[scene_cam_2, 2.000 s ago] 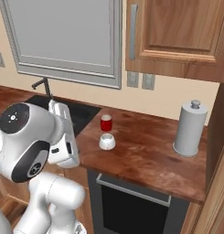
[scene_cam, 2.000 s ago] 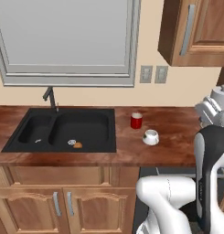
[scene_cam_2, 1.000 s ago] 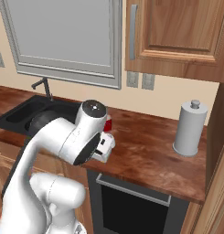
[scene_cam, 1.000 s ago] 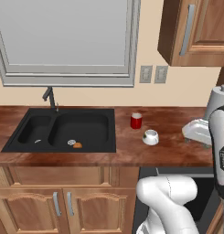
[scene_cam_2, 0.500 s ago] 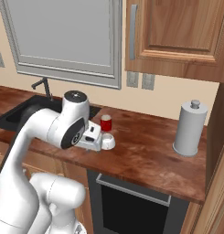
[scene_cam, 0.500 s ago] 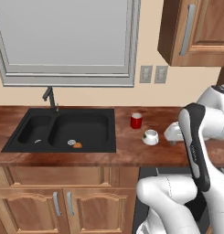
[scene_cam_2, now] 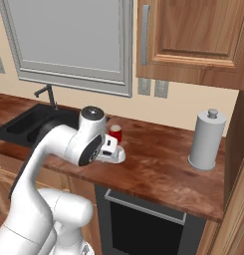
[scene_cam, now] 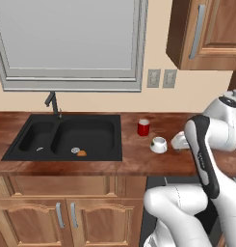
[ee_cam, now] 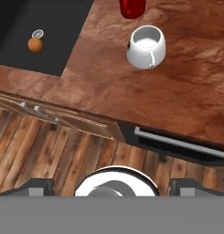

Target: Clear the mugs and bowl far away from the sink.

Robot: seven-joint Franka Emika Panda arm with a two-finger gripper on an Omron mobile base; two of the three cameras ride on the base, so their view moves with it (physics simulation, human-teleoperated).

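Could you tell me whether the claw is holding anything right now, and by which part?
Nothing is held: the claw is open, hanging apart from the white mug.

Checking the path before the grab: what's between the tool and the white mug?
In the hand view, bare wooden counter and its front edge lie between the open tool and the white mug.

My arm [scene_cam_2: 54,149] is glossy white with dark grey joints, set against a reddish-brown counter [ee_cam: 186,91] mottled with darker veins. On it stand a bright red mug [scene_cam: 143,128] and a white mug [ee_cam: 146,46] — the white one pale inside too. The sink [scene_cam: 66,137] is matte black with a silver drain [ee_cam: 38,33] and a small orange ball [ee_cam: 35,45], the cabinets [scene_cam: 66,212] are warm brown wood, and the paper-towel roll [scene_cam_2: 207,140] is pale grey.
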